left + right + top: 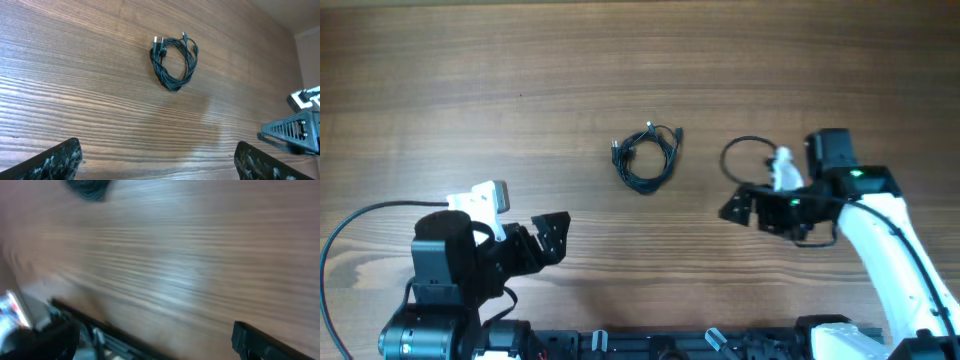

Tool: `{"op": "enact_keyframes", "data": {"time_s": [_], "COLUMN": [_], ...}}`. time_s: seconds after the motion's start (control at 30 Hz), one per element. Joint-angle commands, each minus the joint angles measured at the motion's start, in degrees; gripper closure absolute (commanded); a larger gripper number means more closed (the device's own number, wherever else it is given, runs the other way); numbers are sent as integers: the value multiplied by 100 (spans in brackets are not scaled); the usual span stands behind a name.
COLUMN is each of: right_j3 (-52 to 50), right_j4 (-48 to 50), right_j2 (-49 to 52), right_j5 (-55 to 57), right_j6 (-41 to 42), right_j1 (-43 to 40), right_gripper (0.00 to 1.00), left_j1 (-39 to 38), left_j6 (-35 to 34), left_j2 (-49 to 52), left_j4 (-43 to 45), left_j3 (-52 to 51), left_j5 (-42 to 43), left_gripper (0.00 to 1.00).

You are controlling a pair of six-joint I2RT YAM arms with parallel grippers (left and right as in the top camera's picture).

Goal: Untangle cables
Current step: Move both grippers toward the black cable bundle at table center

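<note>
One wooden table (pixel 470 80), brown, straight-grained, matte. Two black grippers: left gripper (pixel 556 238) spread wide, empty; right gripper (pixel 731 207) spread wide, empty. One bundle of cables (pixel 645 160), thin, black, coiled in a rough ring, silvery plug tips uppermost, lying mid-table between both grippers, touching neither.

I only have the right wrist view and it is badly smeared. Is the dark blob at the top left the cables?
Observer: Yes. Overhead, the cables lie in one small coiled bundle on the table.
Operator: Is either arm holding them?
Observer: No. The left gripper and the right gripper both sit apart from the bundle.
Operator: Any plug ends showing?
Observer: The left wrist view shows silvery plug tips at the top of the coil.
</note>
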Motion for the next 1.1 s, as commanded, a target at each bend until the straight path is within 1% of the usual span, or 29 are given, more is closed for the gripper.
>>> {"op": "enact_keyframes", "data": {"time_s": [0.0, 0.03, 0.07, 0.1, 0.13, 0.2, 0.27, 0.3, 0.33, 0.37, 0.4, 0.43, 0.53, 0.63, 0.83, 1.0, 1.07], "right_j3": [72, 66, 66, 66, 66, 66, 66, 66, 66, 68, 68, 68, 68, 68, 68, 68, 68], "right_j4": [990, 1331, 1661, 1947, 2210, 2684, 2990, 3112, 3217, 3248, 3252, 3241, 3213, 2992, 2605, 2256, 2081], "right_j2": [55, 63, 87, 87, 85, 98, 127, 168, 232, 275, 304, 306, 345, 520, 584, 581, 581], "right_j5": [-289, -219, -205, -205, -199, -20, 485, 997, 1731, 2170, 2968, 3368, 3442, 3442, 3397, 3189, 2970], "right_j6": [-490, -297, 361, 518, 205, -52, -293, -291, -267, -199, 302, 660, 824, 828, 1084, 1075, 1067], "right_j1": [675, 776, 861, 960, 1091, 1445, 1856, 2059, 2284, 2365, 2396, 2380, 2374, 2374, 2376, 2376, 2376], "right_gripper": [0, 0, 0, 0, 0, 0, 0, 0, 0, 1, 0, 0, 0, 0, 0, 0, 0], "left_j1": [2, 2, 2, 2, 2, 2, 2, 2, 2, 2, 2, 2, -140, -540, -1506, -2100, -2284], "left_j6": [173, 258, 350, 417, 581, 822, 826, 826, 826, 828, 828, 826, 804, 634, -142, -931, -1495], "left_j2": [483, 723, 916, 1154, 1375, 1722, 2028, 2149, 2317, 2448, 2592, 2750, 3233, 3766, 4699, 5311, 5567], "left_j4": [122, 162, 210, 297, 448, 715, 911, 986, 1106, 1213, 1320, 1432, 1781, 2306, 3379, 3674, 3783], "left_j3": [114, 114, 114, 114, 114, 114, 114, 114, 114, 114, 114, 114, 114, 114, 114, 114, 114], "left_j5": [55, 52, 96, 140, 275, 599, 658, 656, 656, 656, 656, 656, 654, 597, -173, -1543, -2149], "left_gripper": [3, 5, 8, 8, 8, 10, 16, 18, 19, 20, 20, 20, 23, 25, 32, 34, 36]}}
